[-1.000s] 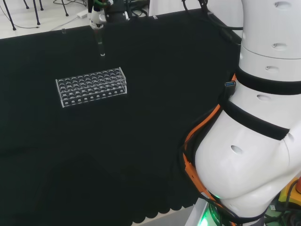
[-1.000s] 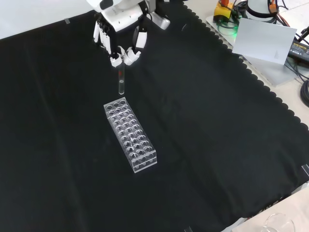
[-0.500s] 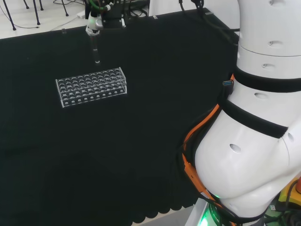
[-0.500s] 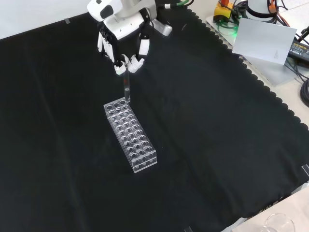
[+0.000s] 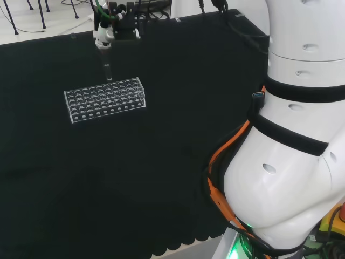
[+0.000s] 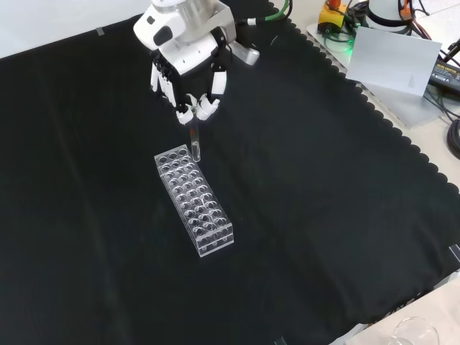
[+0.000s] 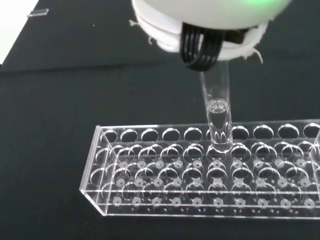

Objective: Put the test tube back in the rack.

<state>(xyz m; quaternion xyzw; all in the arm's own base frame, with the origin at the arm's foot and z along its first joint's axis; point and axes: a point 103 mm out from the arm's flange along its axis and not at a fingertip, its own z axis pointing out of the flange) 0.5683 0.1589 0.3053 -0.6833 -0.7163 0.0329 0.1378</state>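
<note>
Hand (image 6: 188, 61) pinches the test tube (image 6: 194, 144) by its upper end — fingertips (image 6: 208, 105) curled in on it, tube hanging upright. Clear plastic rack (image 6: 195, 200) sits on the black cloth (image 6: 323, 215), holes empty as far as can be seen. Wrist view: the tube's rounded bottom (image 7: 220, 141) is just above the rack's (image 7: 200, 172) top plate, over the far rows (not clearly inside a hole). Head view: tube (image 5: 108, 70) hangs at the rack's (image 5: 105, 99) far edge.
</note>
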